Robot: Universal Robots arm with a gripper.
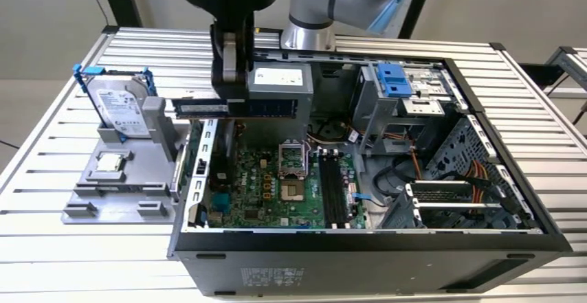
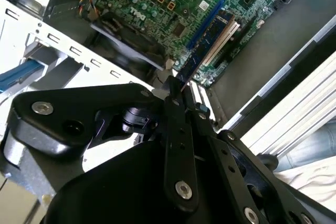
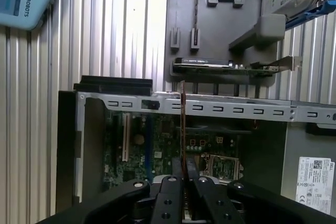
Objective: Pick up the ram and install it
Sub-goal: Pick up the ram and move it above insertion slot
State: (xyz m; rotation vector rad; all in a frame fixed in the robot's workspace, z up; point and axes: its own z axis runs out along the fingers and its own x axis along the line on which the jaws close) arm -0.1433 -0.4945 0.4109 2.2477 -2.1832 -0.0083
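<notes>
The end effector (image 3: 184, 167) is clamping the ram (image 3: 182, 124) over the open computer case (image 1: 367, 251), above its motherboard (image 1: 266, 186). The first wrist view is presenting the ram edge-on as 1 thin line. The exterior view is showing its long face, level, near the gray tray (image 1: 110, 200) on the counter (image 1: 55, 248).

1. One ram (image 1: 268, 108).
2. One tool (image 1: 231, 91).
3. One hard drive (image 1: 121, 107) in a blue frame.
4. One square silver CPU chip (image 1: 110, 163).
5. One open computer case (image 1: 367, 251), with one motherboard (image 1: 257, 186) inside.
6. One grey holder (image 1: 101, 210).
7. One ribbed table (image 1: 82, 262).
</notes>
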